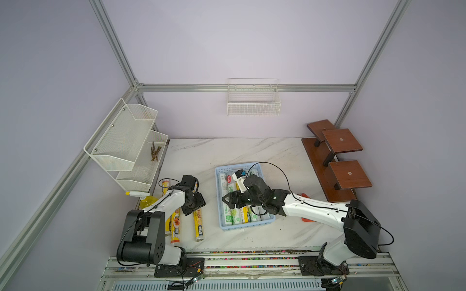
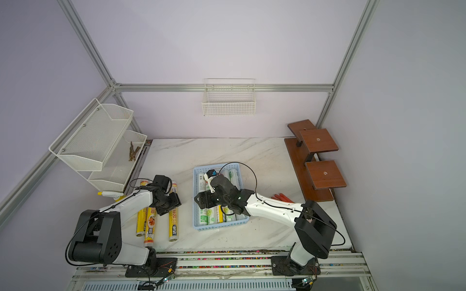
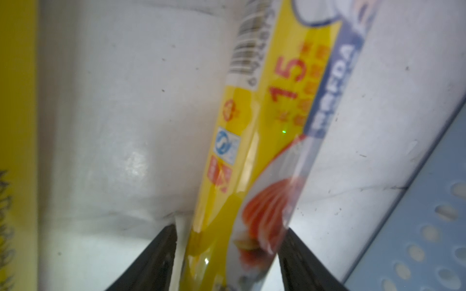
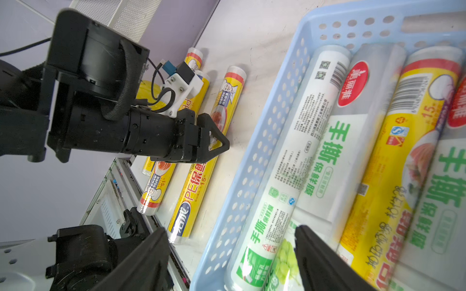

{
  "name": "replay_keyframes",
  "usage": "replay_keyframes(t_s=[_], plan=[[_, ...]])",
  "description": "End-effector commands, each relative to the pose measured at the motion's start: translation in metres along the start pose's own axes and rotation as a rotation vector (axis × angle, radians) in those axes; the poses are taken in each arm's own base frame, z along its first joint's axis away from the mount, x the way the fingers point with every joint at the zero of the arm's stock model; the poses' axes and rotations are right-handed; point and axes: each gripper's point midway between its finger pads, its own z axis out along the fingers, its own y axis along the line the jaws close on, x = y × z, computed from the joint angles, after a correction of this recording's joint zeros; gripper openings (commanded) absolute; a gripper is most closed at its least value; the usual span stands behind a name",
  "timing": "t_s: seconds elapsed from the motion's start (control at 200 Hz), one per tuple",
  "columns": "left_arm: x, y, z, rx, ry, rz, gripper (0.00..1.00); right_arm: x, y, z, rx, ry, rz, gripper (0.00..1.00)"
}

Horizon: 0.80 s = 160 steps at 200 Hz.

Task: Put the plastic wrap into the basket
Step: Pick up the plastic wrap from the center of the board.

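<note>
L claw (image 3: pixel 229 228) astride yellow roll (image 3: pixel 277 113)

The left arm (image 1: pixel 164 201) reaches from its base at seven o'clock toward one o'clock, wrist bent over, the left gripper (image 4: pixel 218 144) pointing downward with jaws parted. The right arm (image 1: pixel 315 209) stretches low from five o'clock toward ten – the right gripper (image 1: pixel 227 199) slanting down, its dark wedge-shaped fingers (image 4: pixel 322 259) spread wide.
</note>
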Motion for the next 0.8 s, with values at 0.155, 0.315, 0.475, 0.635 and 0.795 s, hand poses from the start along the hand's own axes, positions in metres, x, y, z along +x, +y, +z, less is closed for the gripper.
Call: replay_keyframes(t_s=[0.155,0.315,0.475,0.635,0.795], plan=[[0.012,0.012,0.007,-0.076,0.073,0.051,0.6,-0.012,-0.004,-0.021,0.022,-0.071,-0.022,0.83],[0.013,0.012,0.01,-0.107,0.091,0.081,0.53,-0.012,-0.013,-0.026,0.062,-0.084,-0.013,0.83],[0.015,0.01,0.004,-0.135,0.087,0.106,0.36,-0.015,-0.023,-0.035,0.1,-0.112,-0.013,0.84],[0.003,-0.008,-0.035,-0.105,0.003,0.136,0.25,-0.028,-0.043,-0.059,0.216,-0.185,0.003,0.85],[-0.011,-0.044,-0.105,0.006,-0.15,0.18,0.17,-0.039,-0.058,-0.086,0.265,-0.275,0.018,0.86]])
